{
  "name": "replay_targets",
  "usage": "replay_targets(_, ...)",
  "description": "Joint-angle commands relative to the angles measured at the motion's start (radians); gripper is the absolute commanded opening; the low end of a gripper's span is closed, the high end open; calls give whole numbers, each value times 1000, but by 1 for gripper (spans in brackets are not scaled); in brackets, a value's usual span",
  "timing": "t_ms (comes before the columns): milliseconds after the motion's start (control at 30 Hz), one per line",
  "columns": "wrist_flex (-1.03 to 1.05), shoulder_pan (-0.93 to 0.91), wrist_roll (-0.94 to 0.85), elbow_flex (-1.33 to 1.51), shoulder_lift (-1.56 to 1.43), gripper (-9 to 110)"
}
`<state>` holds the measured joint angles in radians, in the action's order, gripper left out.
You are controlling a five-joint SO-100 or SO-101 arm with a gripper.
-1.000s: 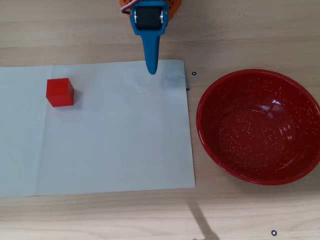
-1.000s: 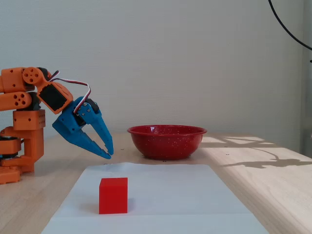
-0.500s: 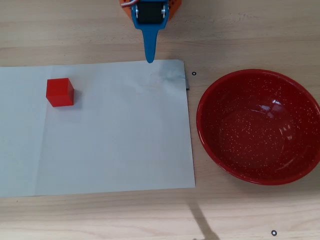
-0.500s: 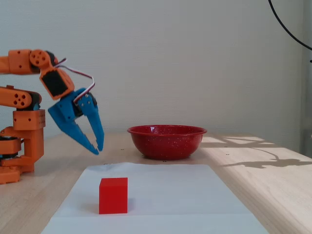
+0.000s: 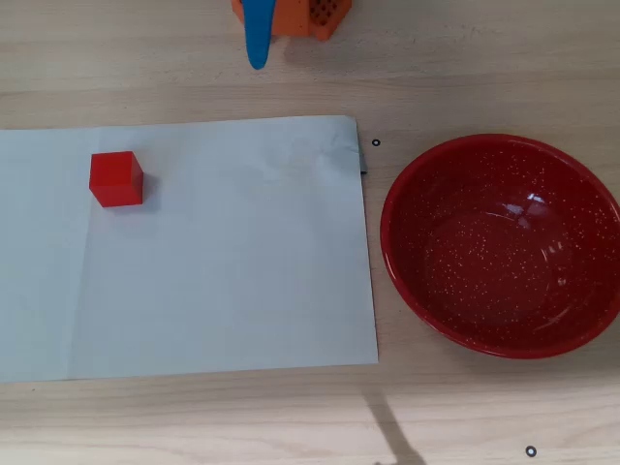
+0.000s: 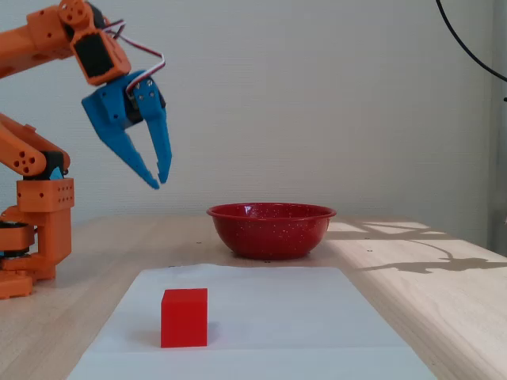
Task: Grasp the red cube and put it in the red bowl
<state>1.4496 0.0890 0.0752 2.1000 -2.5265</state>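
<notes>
The red cube (image 5: 116,179) (image 6: 184,317) rests on a white paper sheet (image 5: 223,252), at its left in the overhead view and near the front in the fixed view. The red bowl (image 5: 502,245) (image 6: 272,229), glossy and speckled, stands empty on the wood at the right of the sheet. My blue gripper (image 5: 257,60) (image 6: 157,183) hangs high in the air near the orange arm base, tips pointing down. It is far from both cube and bowl. Its fingers taper to tips that almost touch, and nothing is held between them.
The orange arm base (image 6: 36,237) sits at the left of the fixed view and at the top edge of the overhead view. Small black dots (image 5: 376,143) mark the wooden table. A thin shadow (image 5: 392,431) crosses the front edge.
The gripper has lifted well above the table and drawn back toward the arm base, shifting a little left in the overhead view. Cube and bowl have stayed put.
</notes>
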Motion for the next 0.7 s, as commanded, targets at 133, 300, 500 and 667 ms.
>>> replay_targets(133,83,118,133,-334,138,0)
replay_targets(300,176,227,232,-497,270,0)
replay_targets(500,313,370,325,-672,449,0)
replay_targets(667,322,483,379,-715,563,5)
